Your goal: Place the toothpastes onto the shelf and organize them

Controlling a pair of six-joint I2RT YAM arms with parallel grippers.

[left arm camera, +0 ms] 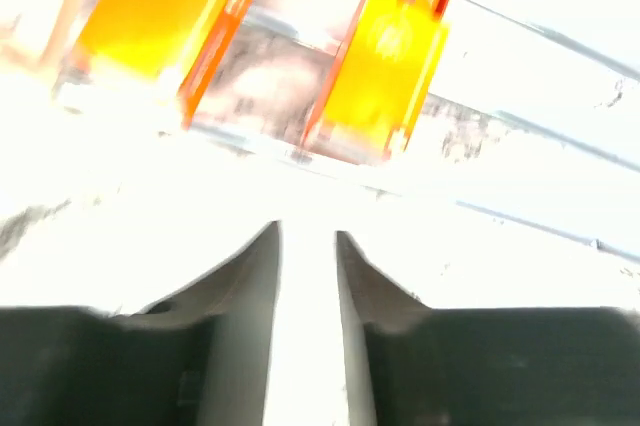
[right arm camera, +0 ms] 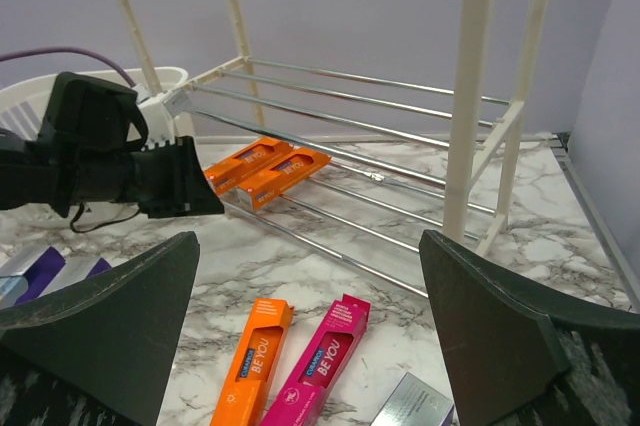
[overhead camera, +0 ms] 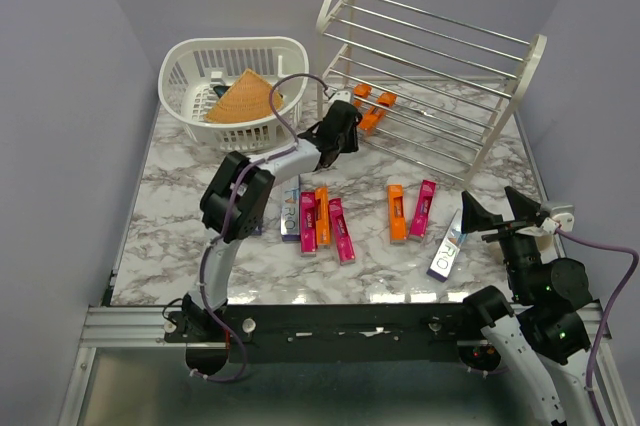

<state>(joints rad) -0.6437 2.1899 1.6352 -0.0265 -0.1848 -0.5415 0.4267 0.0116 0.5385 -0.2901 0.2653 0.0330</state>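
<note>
Your left gripper [left arm camera: 308,236] is filling the bottom of its own wrist view, its dark fingers [left arm camera: 250,286] standing slightly parted with a narrow bright gap and nothing between them, so it is gripping nothing. Just ahead of its fingertips one orange toothpaste [left arm camera: 160,6] is lying off to the left and a second orange toothpaste [left arm camera: 390,56] is lying almost straight ahead. The two are sitting side by side, both resting on the lowest rods of the shelf [right arm camera: 470,96], though that view is blurred and washed out. Behind this gripper, back along its arm, four more are lying in a row on the marble table [overhead camera: 160,236]: a silver toothpaste [overhead camera: 290,214], a magenta toothpaste [overhead camera: 308,223], an orange carton [overhead camera: 322,214] and a magenta carton [overhead camera: 343,233]. Off to its left the white basket [overhead camera: 200,51] is holding a tan woven cone [overhead camera: 245,96]. Your right gripper [right arm camera: 308,241] is hanging well apart from the shelf with its jaws spread wide and empty. Below and ahead of it an orange box [right arm camera: 253,361] and a pink box [right arm camera: 320,366] are lying side by side on the marble, and a silver box [right arm camera: 410,408] is showing just beneath it
</note>
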